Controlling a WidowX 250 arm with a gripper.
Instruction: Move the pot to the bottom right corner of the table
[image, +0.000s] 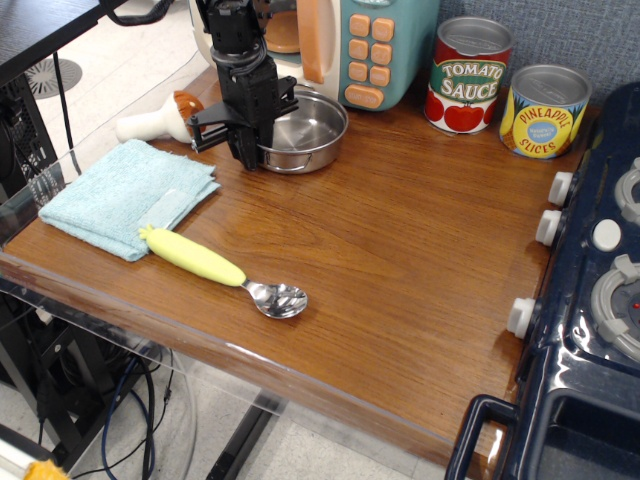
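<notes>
1. A brown wood-grain table (400, 260) fills the view.
2. A dark blue toy stove (590, 300) sits along the table's right side.
3. A folded light blue cloth (125, 195) lies near the table's left edge.
4. A small shiny round steel pot (305, 130) stands at the table's back left.
5. A black robot gripper (252, 150) is closed narrow on the pot's left rim.
</notes>
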